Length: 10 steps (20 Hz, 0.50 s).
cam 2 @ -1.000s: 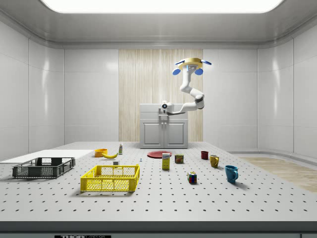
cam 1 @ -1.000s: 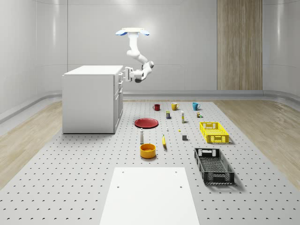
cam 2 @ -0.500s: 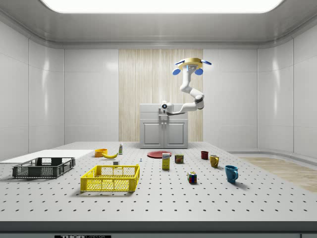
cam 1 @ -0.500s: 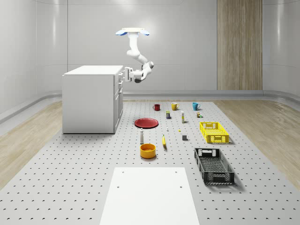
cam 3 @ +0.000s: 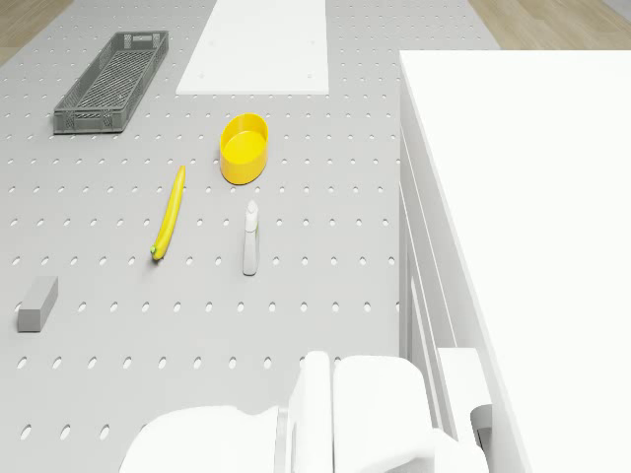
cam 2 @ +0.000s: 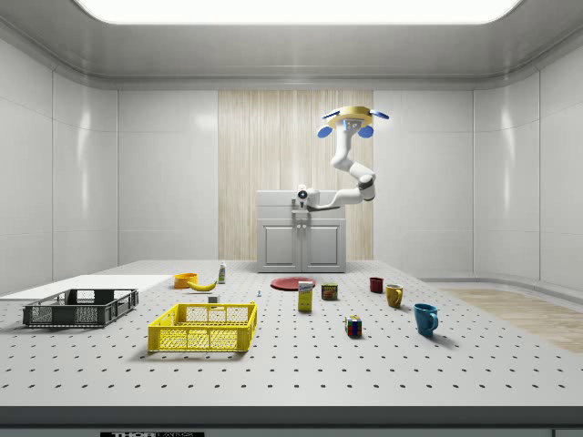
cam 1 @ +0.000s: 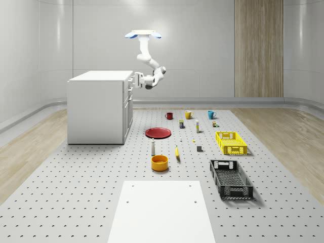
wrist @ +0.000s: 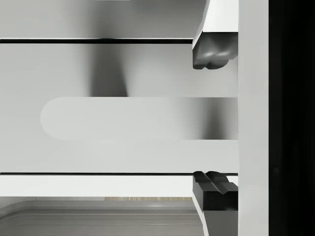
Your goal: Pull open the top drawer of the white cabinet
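The white cabinet (cam 1: 96, 109) stands at the whole-scene view's left, its drawer fronts facing right. The drone (cam 1: 144, 34) hovers in the air just off that front, higher than the cabinet top, with the arm bent down toward it. My gripper (cam 1: 134, 79) is at the top drawer (cam 1: 127, 84), level with the cabinet's upper edge (cam 2: 301, 194). In the wrist view the drawer's rounded bar handle (wrist: 128, 118) runs between my two dark fingertips (wrist: 212, 55). My gripper (wrist: 212, 120) is open, with a gap to the handle on each side. The drawer front (wrist: 98, 64) sits flush.
On the perforated floor in front of the cabinet lie a red plate (cam 1: 158, 132), a small bottle (cam 1: 153, 147), an orange bowl (cam 1: 159, 162) and a banana (cam 1: 177, 152). Farther right are three mugs (cam 1: 188, 115), a yellow crate (cam 1: 231, 143) and a black crate (cam 1: 231, 178). A white board (cam 1: 162, 212) lies nearest.
The arm has kept its pose at the cabinet front. The drone hovers in the same place and the drawer has not moved.
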Available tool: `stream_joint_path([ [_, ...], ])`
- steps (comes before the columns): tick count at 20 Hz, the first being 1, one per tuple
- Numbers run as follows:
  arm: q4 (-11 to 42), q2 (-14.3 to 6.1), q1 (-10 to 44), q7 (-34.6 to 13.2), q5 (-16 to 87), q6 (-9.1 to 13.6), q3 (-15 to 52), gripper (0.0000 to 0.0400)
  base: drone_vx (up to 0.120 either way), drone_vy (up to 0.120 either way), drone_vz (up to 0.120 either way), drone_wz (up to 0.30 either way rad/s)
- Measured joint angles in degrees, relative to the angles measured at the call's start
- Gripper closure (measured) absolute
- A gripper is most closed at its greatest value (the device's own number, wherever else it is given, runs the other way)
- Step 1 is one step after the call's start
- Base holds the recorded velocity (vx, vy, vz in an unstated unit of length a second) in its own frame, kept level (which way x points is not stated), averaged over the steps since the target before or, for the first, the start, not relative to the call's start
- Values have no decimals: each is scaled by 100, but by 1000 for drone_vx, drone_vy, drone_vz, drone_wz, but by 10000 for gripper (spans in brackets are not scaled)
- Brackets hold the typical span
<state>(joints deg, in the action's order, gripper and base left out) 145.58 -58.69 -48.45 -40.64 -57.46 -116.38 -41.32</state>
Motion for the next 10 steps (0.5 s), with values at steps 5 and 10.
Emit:
stream_joint_path([
  [5,8,15,21,22,-16,16,2,95,0,0,0,0],
  [10,6,30,40,33,-31,33,10,95,0,0,0,0],
])
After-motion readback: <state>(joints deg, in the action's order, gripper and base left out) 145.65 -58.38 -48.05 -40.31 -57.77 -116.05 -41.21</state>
